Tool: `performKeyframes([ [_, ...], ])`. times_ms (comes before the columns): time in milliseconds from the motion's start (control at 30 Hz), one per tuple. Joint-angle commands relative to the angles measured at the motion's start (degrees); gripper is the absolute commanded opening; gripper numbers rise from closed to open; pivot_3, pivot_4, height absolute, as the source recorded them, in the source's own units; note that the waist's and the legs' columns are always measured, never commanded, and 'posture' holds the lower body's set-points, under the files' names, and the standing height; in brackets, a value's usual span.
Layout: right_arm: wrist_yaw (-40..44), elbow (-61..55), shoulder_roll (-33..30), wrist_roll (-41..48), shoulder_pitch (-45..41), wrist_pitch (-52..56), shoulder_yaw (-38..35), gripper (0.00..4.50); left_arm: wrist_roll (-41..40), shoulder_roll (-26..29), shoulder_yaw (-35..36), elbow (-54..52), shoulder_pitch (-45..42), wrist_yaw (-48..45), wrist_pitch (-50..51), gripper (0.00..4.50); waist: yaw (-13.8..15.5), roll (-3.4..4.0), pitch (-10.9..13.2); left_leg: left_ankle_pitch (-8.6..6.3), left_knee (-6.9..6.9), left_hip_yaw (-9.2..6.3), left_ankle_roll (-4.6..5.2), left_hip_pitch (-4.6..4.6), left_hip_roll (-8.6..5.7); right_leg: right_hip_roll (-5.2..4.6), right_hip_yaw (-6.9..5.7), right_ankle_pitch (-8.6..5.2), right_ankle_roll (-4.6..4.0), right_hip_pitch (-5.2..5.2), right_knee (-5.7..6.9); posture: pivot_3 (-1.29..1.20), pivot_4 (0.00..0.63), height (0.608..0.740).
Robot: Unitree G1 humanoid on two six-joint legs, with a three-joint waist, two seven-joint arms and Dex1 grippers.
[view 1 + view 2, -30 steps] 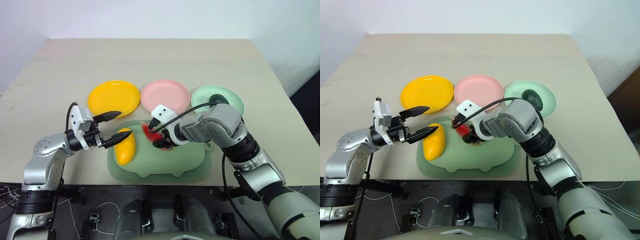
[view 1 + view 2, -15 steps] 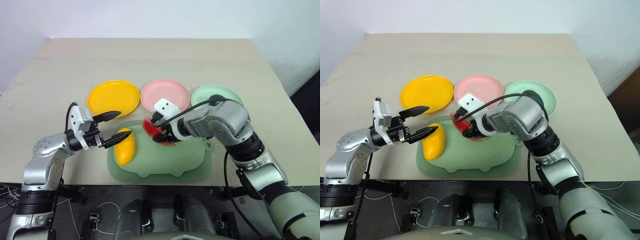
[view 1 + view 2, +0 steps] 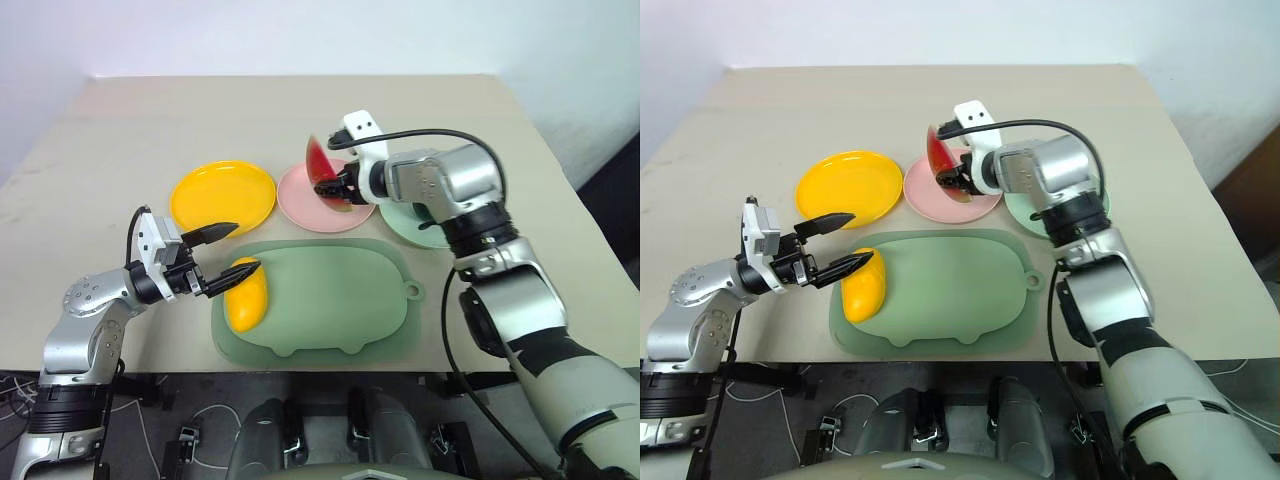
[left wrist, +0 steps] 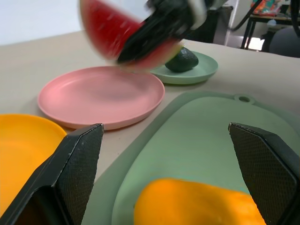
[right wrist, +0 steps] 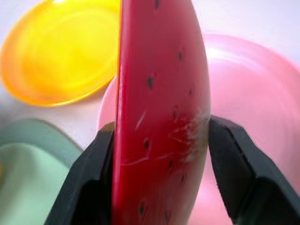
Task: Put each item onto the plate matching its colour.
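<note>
Right gripper (image 3: 332, 186) clamped on watermelon wedge (image 3: 319, 160), held in air over pink plate (image 3: 300, 203). Pink plate bare. Avocado (image 4: 183, 60) on mint plate (image 3: 1025, 215), right arm across that plate. Yellow plate (image 3: 222, 195) far left, bare. Mango (image 3: 247, 297) on left end of pale green tray (image 3: 330, 310), near side. Left gripper (image 3: 228, 254) spread wide, lower finger (image 3: 240, 274) at mango's far end, contact unclear.

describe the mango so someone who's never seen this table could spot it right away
Find the big pale green tray at the table's near edge. The mango lies at its left end, its far end at the open left gripper's lower finger. It is the only yellow oval fruit; the yellow plate behind it is flat and round.
</note>
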Motion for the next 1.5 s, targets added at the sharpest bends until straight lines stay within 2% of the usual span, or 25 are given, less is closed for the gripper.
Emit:
performKeyframes([
  [33,1.42,11.94,3.40,-4.60,-5.16,-10.07,-0.86,2.36,-0.49,0.26,1.23,-2.71,0.55,0.65,-0.38,4.50,-0.14,0.00,0.00,0.02,0.00,0.00,-0.01,0.00,0.00,0.01,0.00,0.00,0.00,-0.01,0.03,0.00,0.150,0.696],
  [200,-0.06,26.15,8.04,-9.39,-7.79,-18.75,-2.20,2.36,-0.80,0.42,1.81,-4.11,1.77,1.38,-0.22,4.50,-0.61,0.00,0.00,0.01,0.00,-0.01,-0.04,0.00,0.00,0.01,0.00,-0.01,0.01,-0.01,0.05,0.00,0.150,0.696],
  [400,1.89,29.55,8.86,-12.75,-8.40,-21.78,-3.26,4.41,-1.02,0.98,2.57,-4.63,2.42,1.69,-0.09,4.50,-1.08,0.01,0.01,0.01,0.01,-0.04,-0.05,0.00,-0.01,-0.03,0.05,-0.01,0.01,-0.01,0.06,0.00,0.150,0.696],
  [533,2.48,26.46,7.11,-13.92,-8.27,-21.23,-4.40,4.47,-1.19,1.13,2.81,-5.13,2.71,1.76,0.23,4.50,-1.26,0.02,0.01,0.02,0.01,-0.06,-0.06,0.01,0.01,-0.02,0.06,-0.02,0.01,-0.01,0.09,0.00,0.150,0.696],
  [600,4.22,20.58,5.07,-13.77,-6.86,-18.76,-4.73,4.47,-1.26,1.17,2.74,-5.57,2.76,1.93,0.50,4.50,-1.17,0.04,0.03,0.02,0.01,-0.06,-0.06,0.00,0.01,-0.03,0.06,-0.02,0.01,-0.02,0.09,0.00,0.150,0.696],
  [833,7.99,-23.84,-1.29,-4.59,11.34,-3.85,-10.06,4.47,-1.80,1.98,3.41,-5.60,2.80,1.26,1.21,4.50,-1.02,0.00,-0.01,0.01,0.03,-0.18,-0.07,0.02,0.00,-0.09,0.05,-0.02,0.00,0.03,0.06,0.00,0.150,0.696],
  [1000,8.60,-42.77,-3.40,2.79,23.57,3.81,-14.66,4.47,-1.91,3.00,3.60,-4.48,2.49,-0.31,1.30,4.50,-1.01,0.00,0.00,0.02,0.03,-0.18,-0.09,0.02,0.00,-0.09,0.05,-0.02,0.00,0.03,0.06,0.00,0.150,0.696],
  [1167,12.28,-57.21,-5.96,11.98,35.01,5.80,-18.31,4.47,-3.29,5.92,3.92,-2.90,2.07,-5.27,2.51,4.50,-0.57,-0.01,-0.01,0.01,0.02,-0.19,-0.09,0.02,0.00,-0.09,0.05,-0.02,-0.01,0.03,0.02,0.00,0.150,0.696],
  [1267,15.04,-63.23,-8.80,16.19,39.62,6.46,-17.55,4.47,-4.34,8.30,4.60,-2.03,2.41,-9.17,2.71,4.50,-0.40,0.00,0.00,0.01,0.02,-0.18,-0.09,0.02,0.00,-0.08,0.05,-0.03,-0.02,0.03,0.01,0.00,0.150,0.696],
  [1367,16.65,-66.92,-11.90,16.98,43.13,4.40,-15.45,4.47,-4.90,10.56,5.33,-1.07,2.97,-12.06,3.04,4.50,-0.09,-0.01,-0.01,0.01,0.02,-0.19,-0.09,0.04,0.00,-0.10,0.05,-0.06,-0.06,0.04,-0.05,0.00,0.150,0.696],
  [1500,15.45,-66.59,-15.29,13.23,46.39,1.09,-11.88,4.47,-4.51,12.17,5.95,-1.44,4.62,-13.11,3.56,4.50,0.29,-0.01,0.00,0.00,0.02,-0.19,-0.10,0.06,-0.01,-0.14,0.05,-0.15,-0.22,0.04,-0.09,0.00,0.150,0.696],
])
